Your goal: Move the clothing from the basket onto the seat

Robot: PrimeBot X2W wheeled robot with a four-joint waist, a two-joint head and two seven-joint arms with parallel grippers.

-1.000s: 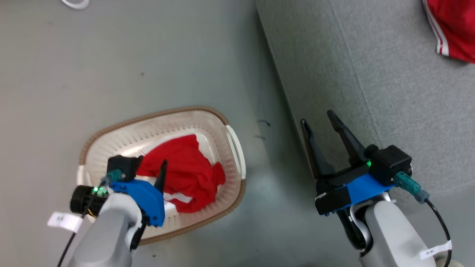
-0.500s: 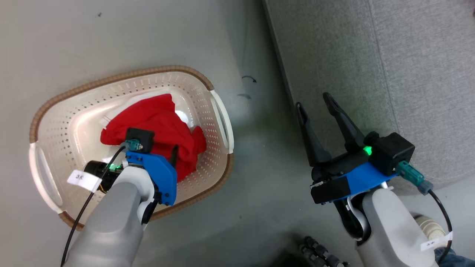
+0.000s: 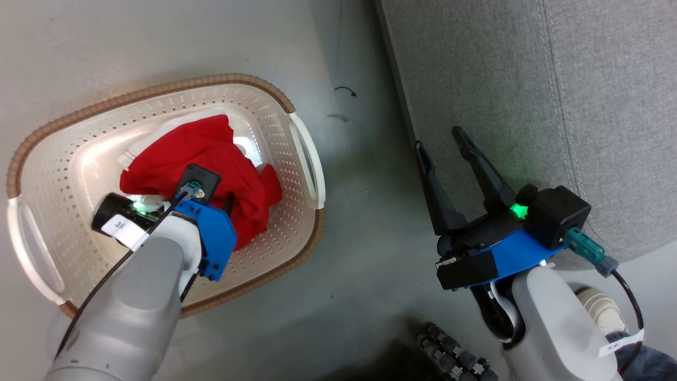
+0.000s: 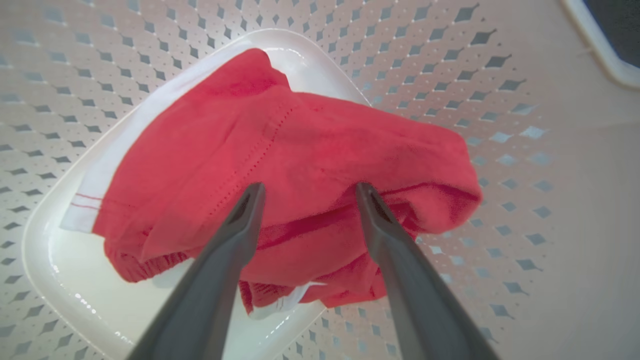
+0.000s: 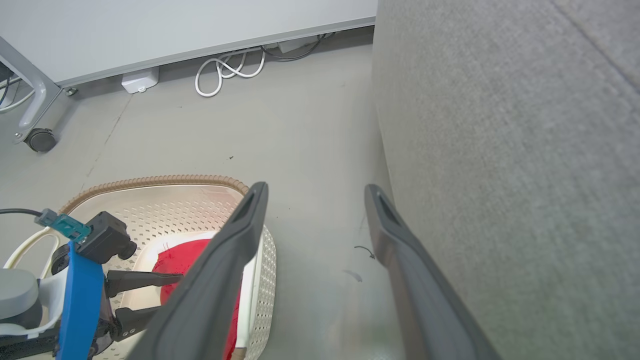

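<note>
The clothing [image 3: 195, 153], a crumpled red garment with a white striped edge, lies in the cream perforated basket [image 3: 158, 92] on the floor. My left gripper [image 4: 308, 187] points down into the basket, open, its two fingertips right over the red clothing [image 4: 300, 130]; whether they touch it I cannot tell. In the head view the left wrist covers most of that gripper [image 3: 227, 203]. My right gripper [image 3: 438, 137] hangs open and empty beside the front edge of the grey seat [image 3: 502, 79]. The right wrist view shows the basket [image 5: 160, 181], the left gripper [image 5: 172, 292] and the seat [image 5: 500, 150].
Grey floor lies between basket and seat. White cables [image 5: 225, 75], a small white box [image 5: 140, 80] and a caster wheel [image 5: 40, 140] sit along the far wall. A person's shoe [image 3: 595, 312] and a dark ribbed cable [image 3: 455, 354] show at the lower right.
The head camera has tilted down, so the basket sits higher and further left in the picture. My left gripper has gone deeper into the basket, down onto the red clothing. Both grippers stay open.
</note>
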